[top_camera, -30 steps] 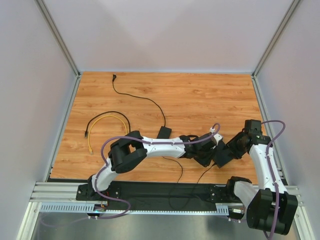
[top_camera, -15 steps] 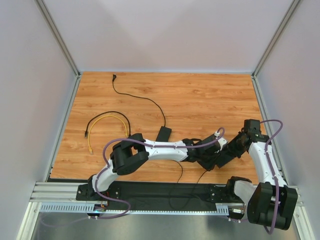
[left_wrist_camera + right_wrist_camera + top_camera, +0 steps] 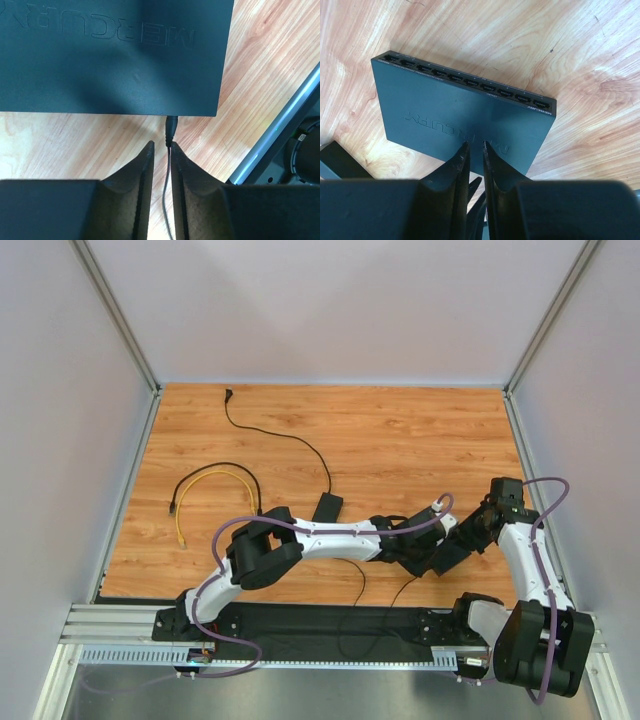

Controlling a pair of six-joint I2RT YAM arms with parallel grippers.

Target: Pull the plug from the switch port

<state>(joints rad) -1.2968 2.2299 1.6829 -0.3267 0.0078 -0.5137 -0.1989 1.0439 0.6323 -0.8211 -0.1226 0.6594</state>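
The switch [image 3: 110, 65] is a flat black slab lying on the wooden table; it also shows in the right wrist view [image 3: 455, 115], with its row of ports on the far edge. A small black plug [image 3: 171, 125] sits in the switch's near edge, and its thin cable [image 3: 167, 200] runs back between my left fingers. My left gripper [image 3: 162, 145] is closed to a narrow slit on that cable, tips just behind the plug. My right gripper [image 3: 474, 144] is nearly shut, its tips just above the switch's top face. In the top view both grippers [image 3: 412, 558] [image 3: 447, 552] meet over the switch and hide it.
A small black adapter brick [image 3: 328, 506] lies left of the grippers, its thin cable running to the far left. A yellow and a black cable [image 3: 215, 485] curl at the left. An aluminium rail [image 3: 280, 130] runs along the table's near edge.
My left arm has stretched a little further right and toward the near edge. My right wrist has shifted slightly toward the near edge. Both grippers have stayed over the switch.
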